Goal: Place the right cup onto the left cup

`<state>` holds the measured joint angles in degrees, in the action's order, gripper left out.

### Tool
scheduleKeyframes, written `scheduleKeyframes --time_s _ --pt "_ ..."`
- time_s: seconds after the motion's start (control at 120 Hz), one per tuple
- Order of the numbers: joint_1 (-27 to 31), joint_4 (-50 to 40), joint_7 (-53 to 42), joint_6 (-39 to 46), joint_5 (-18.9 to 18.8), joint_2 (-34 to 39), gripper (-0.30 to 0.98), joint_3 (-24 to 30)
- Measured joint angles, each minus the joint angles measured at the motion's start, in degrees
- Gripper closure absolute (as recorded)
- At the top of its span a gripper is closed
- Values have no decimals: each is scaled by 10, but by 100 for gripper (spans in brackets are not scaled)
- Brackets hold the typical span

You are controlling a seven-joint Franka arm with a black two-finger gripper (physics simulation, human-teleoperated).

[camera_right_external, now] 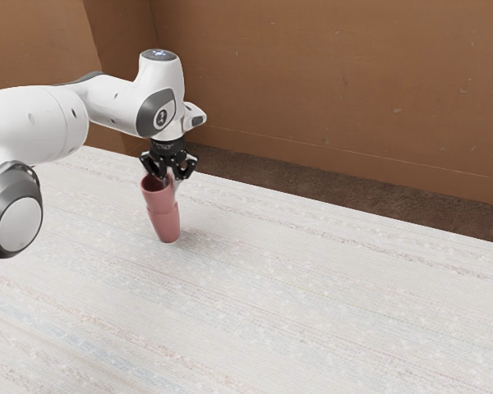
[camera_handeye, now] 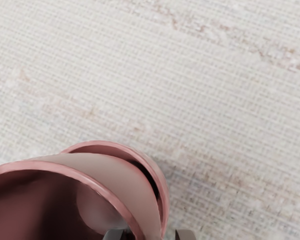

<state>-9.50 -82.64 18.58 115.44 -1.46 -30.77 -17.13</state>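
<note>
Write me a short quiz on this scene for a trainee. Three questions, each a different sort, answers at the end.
1. Fill in the blank: the lower cup stands on the ____.
2. Choose one: the gripper is at which part of the upper cup?
a) its base
b) its rim
c) halfway down its side
3. True or false: the two cups stand side by side.

Key: 1. table; 2. b; 3. false, the upper cup sits in the lower cup.

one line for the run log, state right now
upper cup: partway inside lower cup | lower cup: on table | gripper: open, astride upper cup's wall | next: likely lift clear
</note>
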Motion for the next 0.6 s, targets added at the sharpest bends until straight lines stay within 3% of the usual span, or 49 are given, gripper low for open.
scheduleKeyframes --time_s 0.167,0.383,0.6 --pt "0 0 -7 -2 3 4 29 0" --pt "-6 9 -14 -26 2 43 12 0" --pt "-62 -96 -66 -87 1 224 5 7"
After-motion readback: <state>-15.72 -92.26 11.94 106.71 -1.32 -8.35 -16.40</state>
